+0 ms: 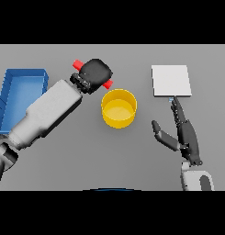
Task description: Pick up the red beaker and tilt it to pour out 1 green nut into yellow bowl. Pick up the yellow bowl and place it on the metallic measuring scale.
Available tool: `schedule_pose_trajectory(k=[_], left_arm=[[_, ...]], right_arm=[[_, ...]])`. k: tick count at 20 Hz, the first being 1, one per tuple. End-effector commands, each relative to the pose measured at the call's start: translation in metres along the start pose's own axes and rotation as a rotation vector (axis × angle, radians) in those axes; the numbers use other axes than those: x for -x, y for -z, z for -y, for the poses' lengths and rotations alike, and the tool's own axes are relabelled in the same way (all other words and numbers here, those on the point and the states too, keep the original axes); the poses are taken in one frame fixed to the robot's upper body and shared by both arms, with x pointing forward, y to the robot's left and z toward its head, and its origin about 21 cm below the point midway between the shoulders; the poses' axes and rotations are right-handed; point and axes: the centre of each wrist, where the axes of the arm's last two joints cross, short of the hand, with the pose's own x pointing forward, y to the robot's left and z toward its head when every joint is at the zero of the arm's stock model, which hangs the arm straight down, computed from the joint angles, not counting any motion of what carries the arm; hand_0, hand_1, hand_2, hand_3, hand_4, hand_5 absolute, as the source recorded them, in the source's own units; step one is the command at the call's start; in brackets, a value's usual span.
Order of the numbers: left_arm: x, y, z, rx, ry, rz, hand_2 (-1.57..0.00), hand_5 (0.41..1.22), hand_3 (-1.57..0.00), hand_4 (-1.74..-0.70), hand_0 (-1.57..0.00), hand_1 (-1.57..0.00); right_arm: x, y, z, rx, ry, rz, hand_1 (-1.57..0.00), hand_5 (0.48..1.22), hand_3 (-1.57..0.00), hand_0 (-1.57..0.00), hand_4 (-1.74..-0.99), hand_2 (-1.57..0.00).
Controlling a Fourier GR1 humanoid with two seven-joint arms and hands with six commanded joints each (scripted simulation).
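My left hand (95, 73) is shut on the red beaker (78, 64), which lies tilted on its side; only its two red ends show past the hand, one at the upper left and one at the lower right (108, 84). That lower end hangs just above the rim of the yellow bowl (119, 108), which stands in the middle of the table. No green nut is visible. The metallic measuring scale (171, 81) is a pale square plate at the right rear. My right hand (184, 133) rests open in front of the scale, fingertips near its front edge.
A blue bin (22, 78) stands at the left edge of the table, partly behind my left forearm (47, 112).
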Motion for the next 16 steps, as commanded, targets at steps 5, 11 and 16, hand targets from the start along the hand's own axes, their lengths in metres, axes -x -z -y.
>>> schedule_pose_trajectory(k=[5,11,16], left_arm=[[-0.011,0.011,-0.012,0.036,0.211,0.055,-1.57,1.220,-1.50,-1.73,-1.57,-1.57],[-0.022,0.013,-0.022,0.071,0.482,0.101,-1.57,1.221,-1.55,-1.74,-1.57,-1.57],[-0.026,0.018,-0.023,0.086,0.664,0.115,-1.57,1.221,-1.56,-1.74,-1.57,-1.57]], right_arm=[[0.004,0.002,-0.001,0.025,-0.050,0.010,0.00,0.591,0.00,0.00,-1.213,0.00],[0.002,0.003,-0.003,0.033,-0.048,0.028,0.00,0.567,0.00,0.00,-1.152,0.00],[-0.002,0.004,-0.006,0.035,-0.039,0.020,0.00,0.566,0.00,0.00,-1.129,0.00]])
